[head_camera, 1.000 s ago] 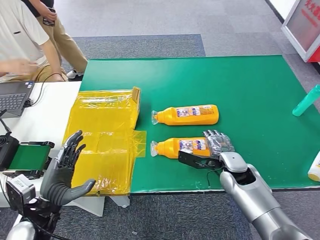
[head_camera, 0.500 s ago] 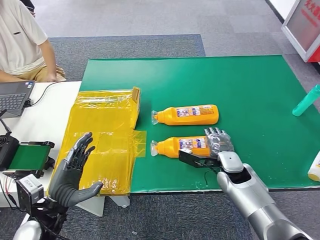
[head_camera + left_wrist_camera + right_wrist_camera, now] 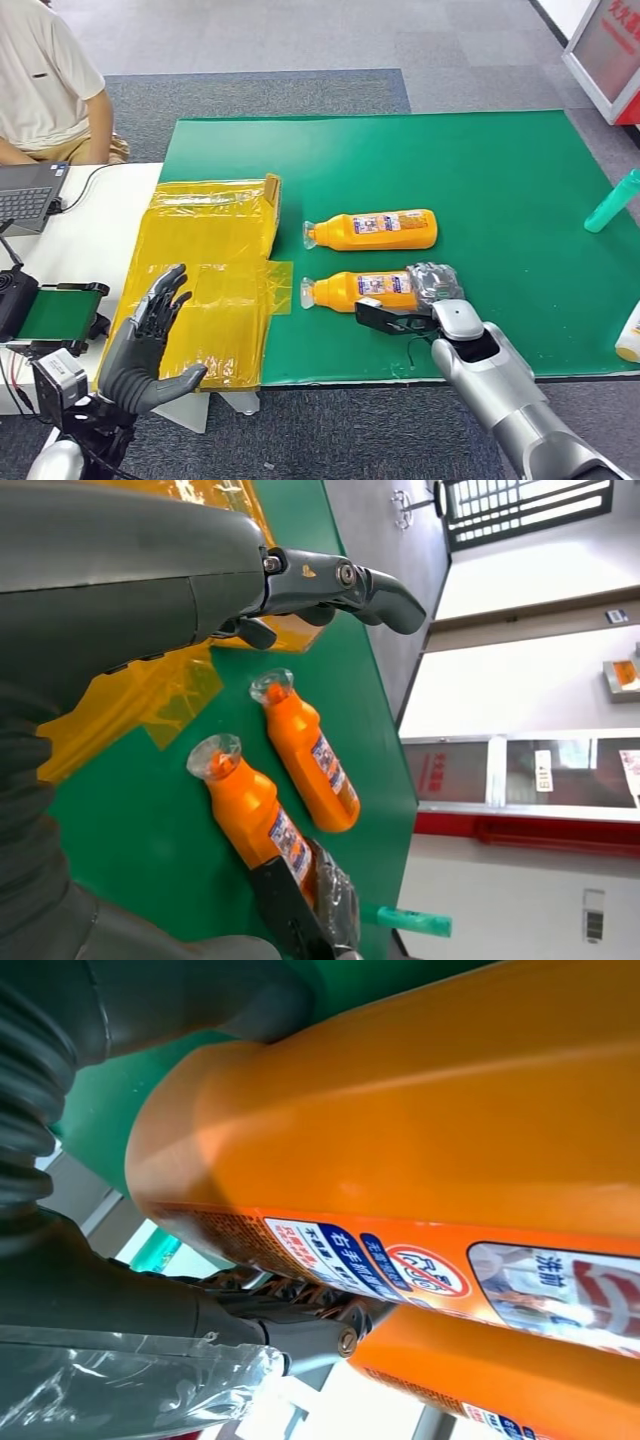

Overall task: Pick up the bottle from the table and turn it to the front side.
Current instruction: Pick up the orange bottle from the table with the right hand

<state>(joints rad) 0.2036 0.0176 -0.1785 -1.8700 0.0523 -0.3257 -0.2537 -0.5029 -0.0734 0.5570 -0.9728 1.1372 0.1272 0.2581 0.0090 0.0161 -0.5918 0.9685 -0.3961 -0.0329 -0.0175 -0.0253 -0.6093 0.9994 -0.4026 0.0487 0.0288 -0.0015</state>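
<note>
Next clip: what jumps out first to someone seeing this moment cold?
Two orange bottles lie side by side on the green mat, caps pointing toward the yellow plastic sheet. The right hand is wrapped around the base end of the nearer bottle, which rests on the mat; the farther bottle lies untouched. The left hand is raised, fingers spread, over the sheet's near edge.
</note>
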